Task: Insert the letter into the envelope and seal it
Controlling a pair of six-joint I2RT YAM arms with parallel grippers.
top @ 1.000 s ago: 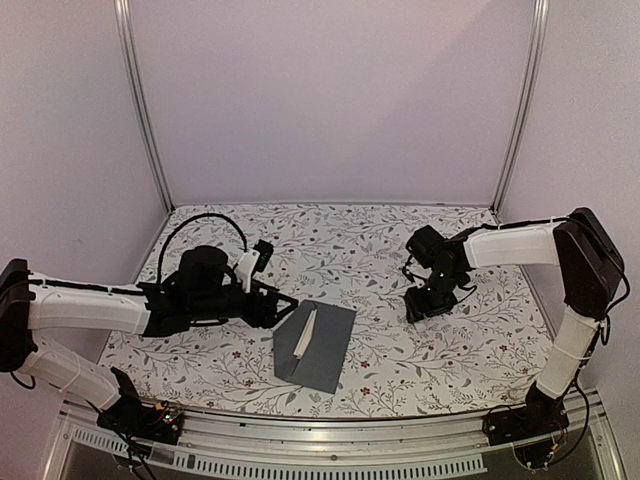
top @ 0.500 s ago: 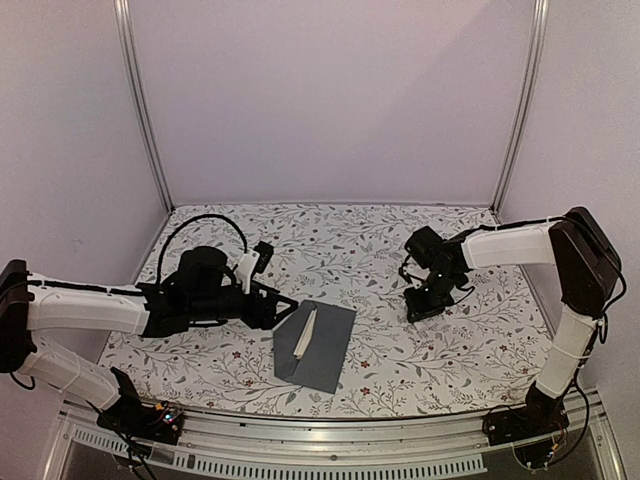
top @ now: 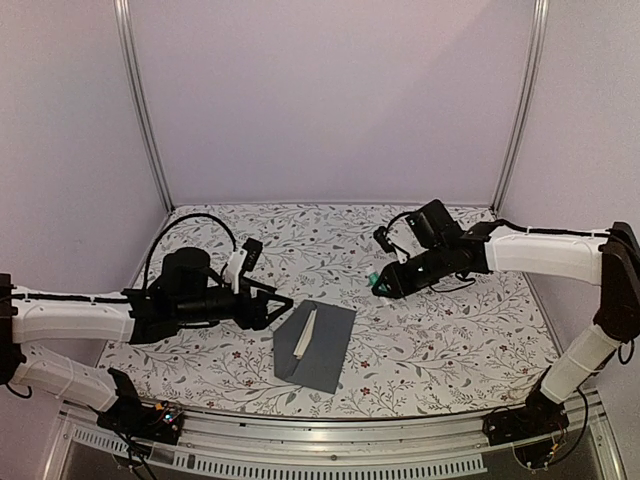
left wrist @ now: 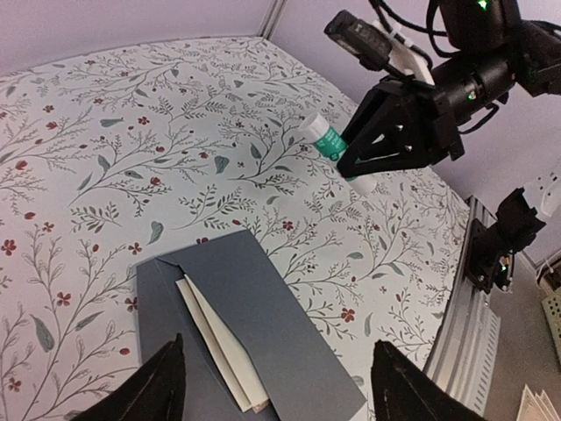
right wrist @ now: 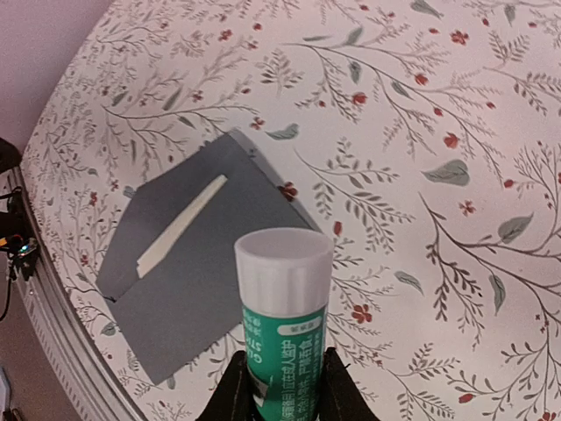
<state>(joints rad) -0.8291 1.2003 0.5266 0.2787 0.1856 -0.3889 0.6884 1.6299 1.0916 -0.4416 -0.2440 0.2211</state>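
Nearest my edge of the table: the envelope lies flat, a little left of centre. Its long axis runs near to far, leaning slightly right.

The letter is tucked in. Only a pale strip shows, along the envelope's left long side where the opening is. The seam looks unsealed to me.

Just left of that seam: the left fingers hang spread wide, holding nothing, tips aimed at the envelope's left edge. This is the nearer arm by a good margin.

Farther back and to the right: the right fingers are clamped on a teal-and-white glue tube, carried clear of the table, white cap toward the envelope. They are well apart from it.

My read: the tube has to come near and left, then run along that long seam.
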